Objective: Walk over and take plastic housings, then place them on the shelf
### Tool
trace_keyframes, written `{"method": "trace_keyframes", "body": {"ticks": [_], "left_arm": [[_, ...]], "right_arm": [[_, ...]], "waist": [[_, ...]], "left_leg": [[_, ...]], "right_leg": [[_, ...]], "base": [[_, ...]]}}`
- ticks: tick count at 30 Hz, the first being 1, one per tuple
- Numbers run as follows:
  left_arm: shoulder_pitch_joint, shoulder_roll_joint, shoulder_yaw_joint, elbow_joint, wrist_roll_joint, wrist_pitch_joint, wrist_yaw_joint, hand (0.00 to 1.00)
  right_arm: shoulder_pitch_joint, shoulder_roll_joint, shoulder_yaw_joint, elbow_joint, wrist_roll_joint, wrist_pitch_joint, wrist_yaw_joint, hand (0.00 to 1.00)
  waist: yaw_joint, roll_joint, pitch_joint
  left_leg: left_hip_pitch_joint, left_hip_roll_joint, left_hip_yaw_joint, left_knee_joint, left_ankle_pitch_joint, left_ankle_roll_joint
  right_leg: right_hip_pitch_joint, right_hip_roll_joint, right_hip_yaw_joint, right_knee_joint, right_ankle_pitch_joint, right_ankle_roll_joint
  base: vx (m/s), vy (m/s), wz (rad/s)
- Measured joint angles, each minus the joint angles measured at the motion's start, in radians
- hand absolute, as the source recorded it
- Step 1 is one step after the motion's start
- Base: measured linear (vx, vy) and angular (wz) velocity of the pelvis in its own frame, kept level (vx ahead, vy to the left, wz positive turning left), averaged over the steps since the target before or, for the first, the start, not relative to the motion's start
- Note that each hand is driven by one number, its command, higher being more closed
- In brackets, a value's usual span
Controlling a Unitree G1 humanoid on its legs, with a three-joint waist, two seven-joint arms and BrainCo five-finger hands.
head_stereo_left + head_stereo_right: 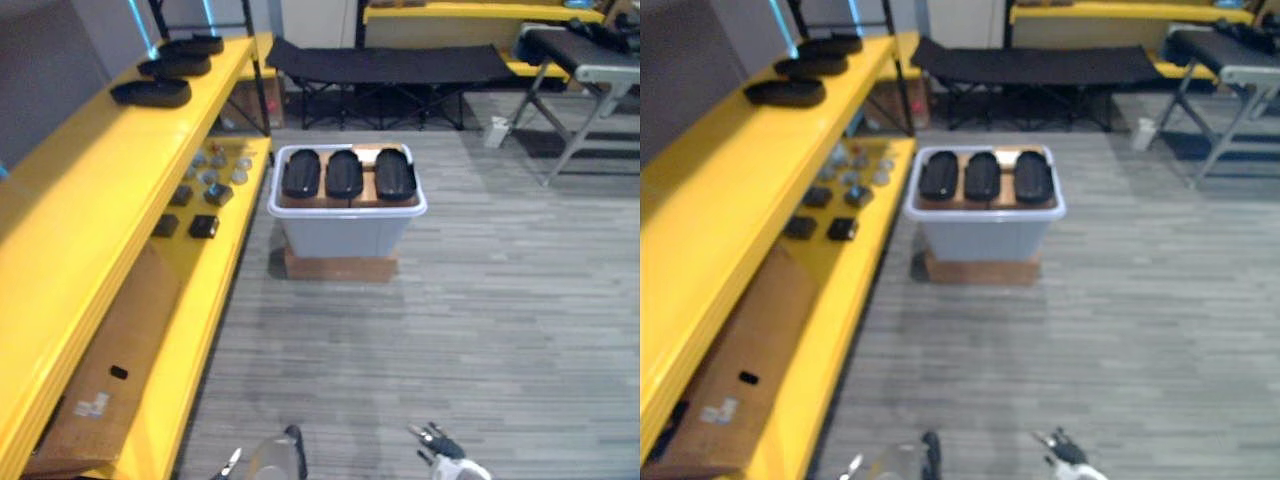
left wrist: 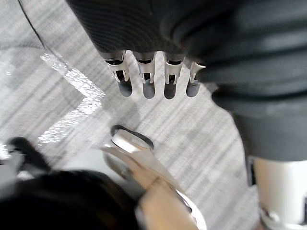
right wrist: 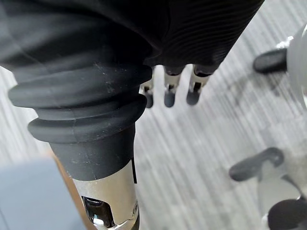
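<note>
Three black plastic housings [image 1: 344, 173] lie side by side in a white bin [image 1: 345, 212] that stands on the floor ahead of me, on a brown base. Three more black housings [image 1: 150, 92] rest on the top board of the yellow shelf [image 1: 90, 190] along my left, at its far end. My left hand [image 1: 265, 462] and right hand [image 1: 445, 455] hang low at the near edge of the eye views, well short of the bin. In the wrist views the left fingers [image 2: 148, 81] and the right fingers [image 3: 170, 93] are relaxed over the floor and hold nothing.
The shelf's lower board carries small dark and round parts [image 1: 205, 185] and a flat cardboard box [image 1: 110, 370]. A black folding cot [image 1: 390, 65] stands behind the bin, and a grey folding table [image 1: 590, 75] at the far right. Grey plank floor [image 1: 450, 330] lies between me and the bin.
</note>
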Motion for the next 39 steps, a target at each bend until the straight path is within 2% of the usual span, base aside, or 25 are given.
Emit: {"method": "trace_keyframes", "body": {"ticks": [4,6,7,8,9,11,13,14,17,18,19,21,23,24,26,28,29,30,31,32,33,34,35,37,39], "left_arm": [[0.014,0.002,-0.001,0.013,0.022,0.011,-0.006,0.00],[0.010,-0.003,-0.007,0.031,0.031,0.006,-0.004,0.00],[0.012,-0.001,-0.015,0.031,0.031,0.005,0.000,0.00],[0.012,0.009,-0.036,0.042,0.029,0.004,0.014,0.00],[0.009,0.028,-0.061,0.043,0.028,-0.003,0.018,0.00],[-0.017,0.043,-0.066,0.037,0.026,-0.019,0.017,0.00],[-0.049,0.046,-0.092,0.034,0.017,-0.040,0.016,0.00],[-0.060,0.042,-0.091,0.033,0.011,-0.048,0.016,0.00],[-0.076,0.029,-0.087,0.033,0.010,-0.047,0.015,0.00],[-0.078,0.023,-0.066,0.029,0.010,-0.047,0.015,0.00],[-0.075,-0.004,-0.050,0.026,0.011,-0.046,0.016,0.00],[-0.078,-0.046,-0.043,0.017,0.010,-0.047,0.022,0.00],[-0.077,-0.066,-0.040,0.018,-0.016,-0.046,0.034,0.00],[-0.074,-0.070,-0.039,0.017,-0.027,-0.045,0.037,0.00],[-0.070,-0.077,0.001,-0.003,-0.031,-0.070,0.060,0.00],[-0.068,-0.072,0.003,-0.004,-0.036,-0.083,0.070,0.00],[-0.063,-0.066,0.004,-0.003,-0.064,-0.084,0.079,0.00],[-0.065,-0.055,-0.004,-0.003,-0.068,-0.085,0.085,0.00],[-0.065,-0.052,-0.009,0.000,-0.067,-0.081,0.083,0.00],[-0.065,-0.052,-0.011,-0.002,-0.079,-0.079,0.079,0.00],[-0.066,-0.049,-0.017,-0.005,-0.088,-0.078,0.076,0.00],[-0.058,-0.048,-0.024,0.002,-0.088,-0.073,0.072,0.00],[-0.053,-0.041,-0.023,0.011,-0.086,-0.070,0.068,0.00],[-0.030,-0.019,-0.021,0.009,-0.077,-0.054,0.066,0.00],[-0.025,-0.009,-0.002,0.010,-0.050,-0.035,0.054,0.00]], "right_arm": [[-0.013,-0.036,0.061,-0.030,0.001,-0.020,0.001,0.00],[-0.012,-0.063,0.079,-0.010,-0.006,-0.017,0.001,0.00],[-0.009,-0.063,0.080,-0.001,-0.008,-0.016,0.001,0.00],[-0.003,-0.054,0.080,0.018,-0.012,-0.016,0.001,0.00],[0.024,-0.048,0.085,0.027,-0.018,-0.014,0.000,0.00],[0.053,-0.047,0.110,0.047,-0.022,-0.013,-0.005,0.00],[0.061,-0.046,0.096,0.055,-0.021,-0.009,-0.016,0.00],[0.062,-0.047,0.087,0.055,-0.027,-0.006,-0.021,0.00],[0.076,-0.033,0.039,0.038,-0.068,-0.005,-0.021,0.00],[0.084,-0.026,0.026,0.038,-0.074,-0.005,-0.021,0.00],[0.091,-0.034,0.019,0.037,-0.076,-0.005,-0.021,0.00],[0.093,-0.039,0.001,0.034,-0.072,-0.003,-0.020,0.00],[0.088,-0.030,-0.020,0.035,-0.069,0.003,-0.020,0.00],[0.087,-0.027,-0.019,0.039,-0.070,0.003,-0.020,0.00],[0.091,-0.025,-0.009,0.041,-0.074,0.003,-0.019,0.00],[0.091,-0.033,-0.002,0.040,-0.091,-0.001,-0.018,0.00],[0.091,-0.029,0.010,0.040,-0.103,-0.016,-0.017,0.00],[0.084,-0.027,0.023,0.040,-0.120,-0.028,-0.017,0.00],[0.077,-0.032,0.027,0.044,-0.132,-0.033,-0.018,0.00],[0.067,-0.035,0.028,0.054,-0.135,-0.037,-0.022,0.00],[0.056,-0.037,0.027,0.059,-0.136,-0.038,-0.024,0.00],[0.050,-0.048,0.028,0.059,-0.139,-0.041,-0.028,0.00],[0.050,-0.033,0.037,0.062,-0.142,-0.040,-0.033,0.00],[0.047,-0.010,0.080,0.053,-0.146,-0.041,-0.038,0.00],[0.014,-0.012,0.079,0.049,-0.140,-0.036,-0.048,0.00]], "waist": [[0.011,0.014,-0.003],[0.010,0.035,-0.010],[0.007,0.037,-0.009],[-0.009,0.041,-0.007],[-0.011,0.035,-0.006],[-0.019,0.017,-0.015],[-0.043,0.018,-0.015],[-0.051,0.016,-0.016],[-0.057,0.001,-0.021],[-0.055,-0.019,-0.028],[-0.057,0.005,-0.038],[-0.051,0.044,-0.055],[-0.050,0.061,-0.063],[-0.045,0.063,-0.064],[-0.032,0.061,-0.062],[-0.032,0.071,-0.061],[-0.031,0.069,-0.057],[-0.028,0.064,-0.055],[-0.028,0.062,-0.049],[-0.026,0.055,-0.044],[-0.020,0.049,-0.039],[0.000,0.068,-0.032],[0.012,0.056,-0.026],[0.014,0.027,-0.020],[0.023,0.018,0.000]], "left_leg": [[0.066,-0.003,0.001,0.032,-0.092,-0.010],[0.149,-0.015,-0.002,-0.052,-0.110,0.004],[0.186,-0.022,-0.004,-0.086,-0.104,0.015],[0.236,-0.024,-0.003,-0.111,-0.100,0.023],[0.264,-0.023,0.003,-0.124,-0.098,0.012],[0.279,-0.018,-0.004,-0.134,-0.103,0.004],[0.275,-0.008,-0.028,-0.140,-0.107,-0.005],[0.277,-0.002,-0.032,-0.137,-0.118,-0.021],[0.296,0.006,-0.052,-0.110,-0.165,-0.067],[0.325,0.007,-0.068,-0.103,-0.184,-0.092],[0.336,0.043,-0.080,-0.105,-0.193,-0.110],[0.330,0.092,-0.103,-0.105,-0.212,-0.137],[0.327,0.124,-0.132,-0.084,-0.211,-0.142],[0.319,0.128,-0.134,-0.045,-0.210,-0.143],[0.193,0.146,-0.153,0.260,-0.186,-0.146],[0.119,0.164,-0.170,0.442,-0.117,-0.152],[0.062,0.178,-0.170,0.564,-0.035,-0.162],[0.016,0.178,-0.159,0.616,-0.106,-0.160],[-0.008,0.151,-0.138,0.559,-0.182,-0.149],[-0.025,0.113,-0.109,0.437,-0.215,-0.122],[-0.026,0.065,-0.083,0.244,-0.198,-0.116],[-0.012,0.032,-0.066,0.047,-0.052,-0.047],[0.026,0.017,-0.044,0.019,-0.052,-0.053],[0.050,-0.017,-0.047,-0.013,-0.051,-0.051],[0.046,-0.027,-0.045,0.021,-0.075,-0.043]], "right_leg": [[0.040,-0.013,0.030,0.047,0.032,0.029],[-0.066,-0.052,0.030,0.314,0.031,0.039],[-0.109,-0.070,0.021,0.409,0.011,0.050],[-0.134,-0.100,-0.033,0.477,-0.061,0.031],[-0.159,-0.109,-0.086,0.449,-0.096,0.013],[-0.203,-0.088,-0.111,0.312,-0.090,0.017],[-0.246,-0.062,-0.103,0.129,-0.028,0.024],[-0.284,-0.061,-0.099,0.042,0.037,0.020],[-0.310,-0.073,-0.094,-0.001,0.159,0.027],[-0.306,-0.086,-0.095,0.047,0.242,0.020],[-0.298,-0.058,-0.116,0.080,0.192,0.014],[-0.295,-0.015,-0.142,0.085,0.148,0.000],[-0.282,0.017,-0.162,0.090,0.104,-0.003],[-0.275,0.021,-0.161,0.091,0.097,-0.005],[-0.230,0.024,-0.161,0.087,0.068,-0.003],[-0.189,0.034,-0.160,0.077,0.053,0.000],[-0.152,0.043,-0.160,0.043,0.054,-0.005],[-0.123,0.036,-0.158,0.024,0.051,-0.011],[-0.109,0.018,-0.158,0.019,0.047,-0.007],[-0.106,-0.011,-0.158,0.033,0.046,0.003],[-0.107,-0.041,-0.152,0.047,0.038,0.031],[-0.105,-0.047,-0.127,0.066,0.012,0.068],[-0.094,-0.064,-0.105,0.066,0.007,0.076],[-0.073,-0.038,-0.049,0.020,0.006,0.053],[-0.031,-0.038,-0.053,-0.029,0.042,0.061]], "base": [[0.19,0.057,-0.20],[0.06,0.089,-0.37],[0.01,0.095,-0.31],[0.03,0.078,-0.10],[0.08,0.068,0.04],[0.01,0.019,0.20],[-0.20,0.023,0.28],[-0.18,-0.014,0.06],[-0.01,-0.143,0.17],[0.23,-0.267,0.37],[0.27,-0.274,0.35],[0.26,-0.240,0.25],[0.25,-0.176,0.23],[0.19,-0.106,0.02],[0.15,-0.068,-0.02],[0.09,-0.002,-0.01],[0.05,0.056,-0.01],[-0.04,0.124,0.05],[-0.17,0.183,0.01],[-0.31,0.238,-0.06],[-0.39,0.280,-0.21],[-0.21,0.232,-0.30],[0.07,0.166,-0.15],[0.27,0.033,0.16],[0.23,0.029,0.24]]}}
